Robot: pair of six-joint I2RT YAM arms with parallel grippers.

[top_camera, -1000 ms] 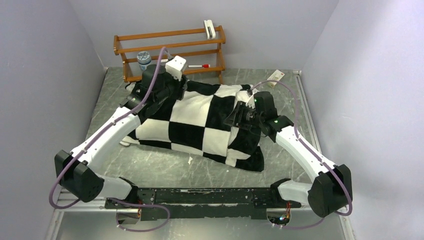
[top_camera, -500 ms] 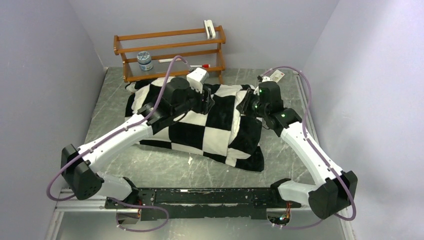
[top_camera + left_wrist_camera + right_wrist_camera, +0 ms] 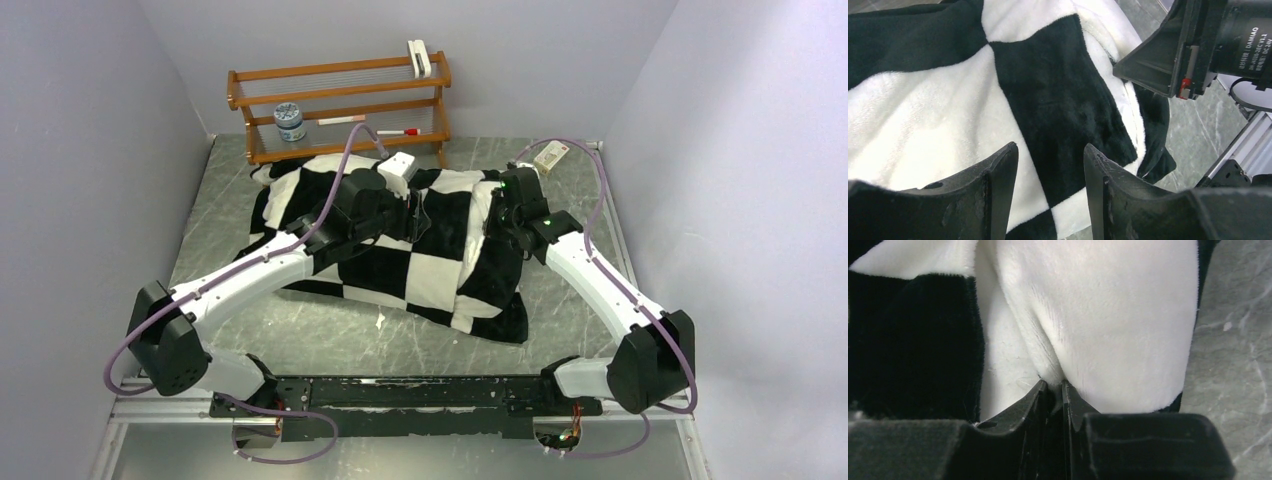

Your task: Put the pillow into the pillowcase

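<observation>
Where the left arm reaches in, the left gripper (image 3: 1048,162) hangs with its dark curved fingers spread apart just over the plush, holding nothing. Beneath it the pillowcase (image 3: 400,270), a soft, plump sack of large black and white squares, lies across the middle of the grey marbled table (image 3: 330,335). At its right end the right gripper (image 3: 1053,386) pinches a rounded fold of white pile. The pillow cannot be told apart from the white squares.
</observation>
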